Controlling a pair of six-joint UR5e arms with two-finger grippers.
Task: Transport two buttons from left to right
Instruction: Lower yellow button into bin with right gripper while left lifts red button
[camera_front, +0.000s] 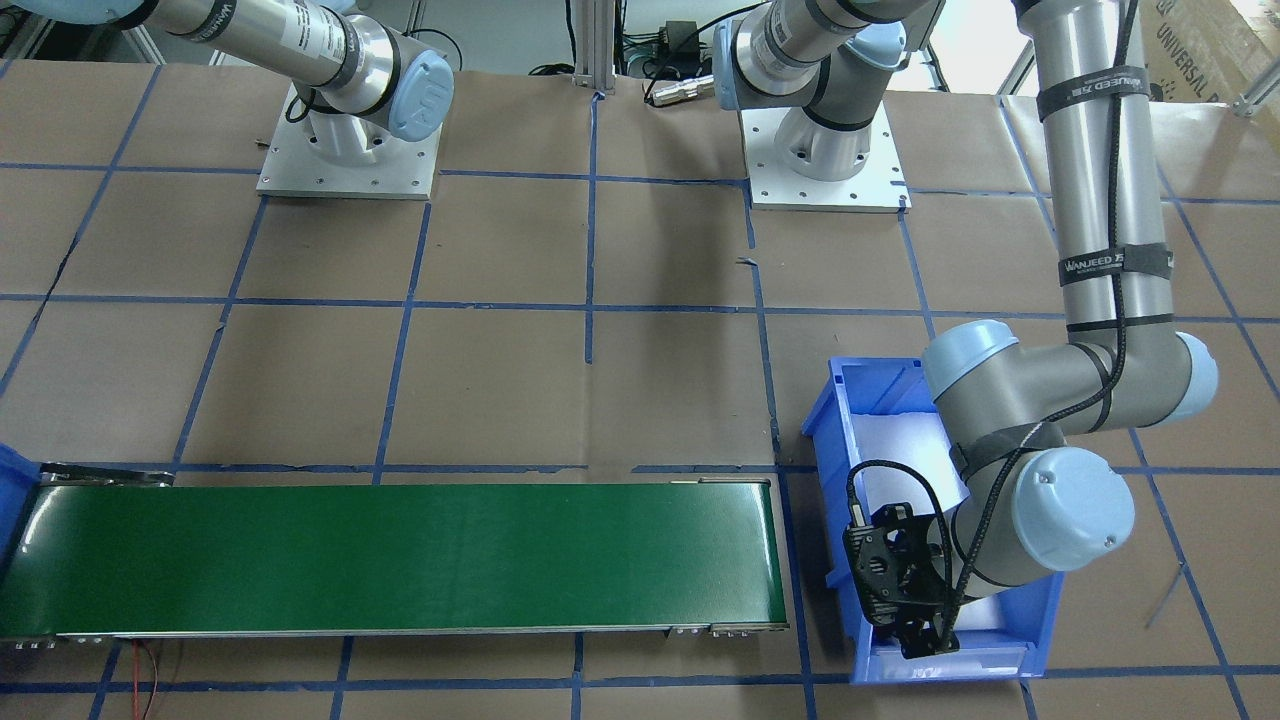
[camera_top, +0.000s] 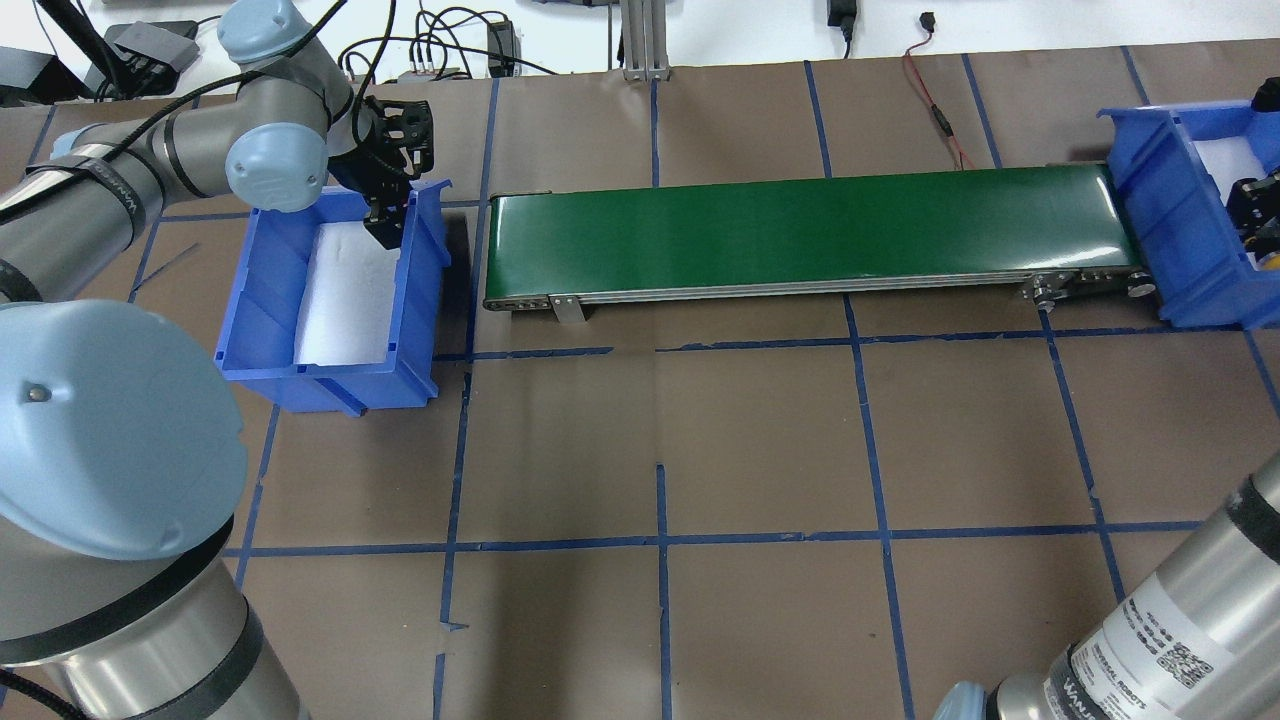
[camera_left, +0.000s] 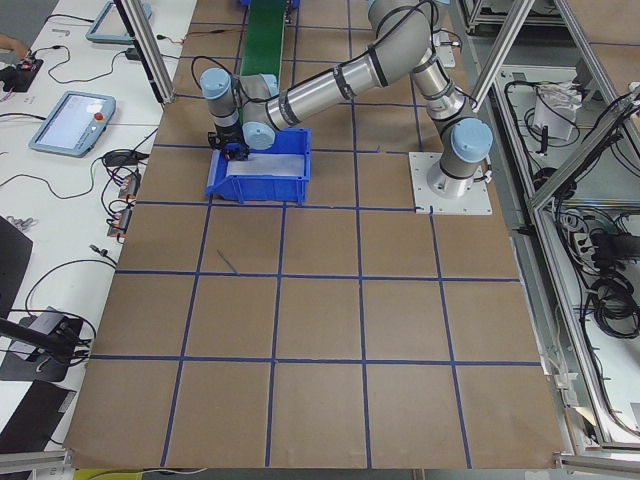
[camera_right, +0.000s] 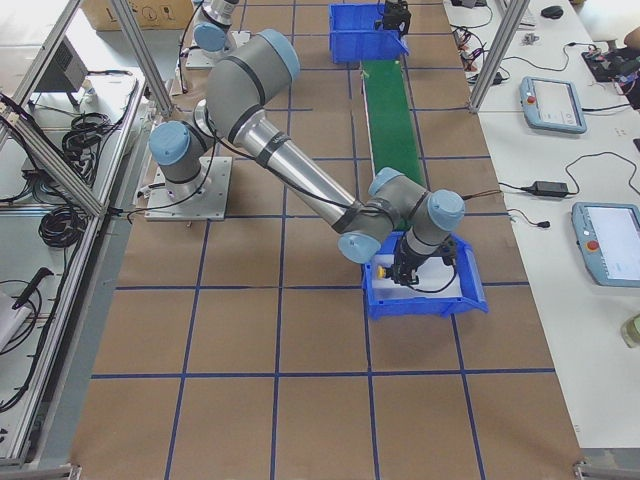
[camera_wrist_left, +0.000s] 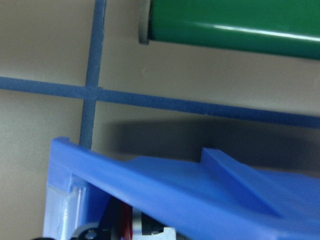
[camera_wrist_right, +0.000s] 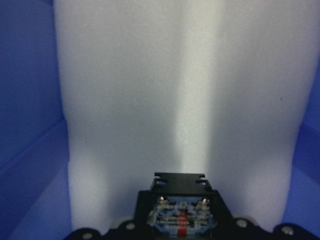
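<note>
Evidently, the yellow button (camera_right: 381, 268) is clamped in the right gripper (camera_right: 403, 276) above the right bin (camera_right: 425, 303). The left gripper (camera_top: 386, 222) is lowered into the left bin (camera_top: 330, 387) near the red button (camera_wrist_left: 128, 224); its opening cannot be told.

A green belt (camera_top: 810, 232) runs along the table (camera_top: 760, 440) edge across from the robot. A blue bin (camera_top: 262, 300) stands just off its left end and a second bin (camera_top: 1160, 230) at its right end. White foam (camera_top: 345, 300) lines both, and blue tape (camera_top: 660, 540) grids the tabletop.
</note>
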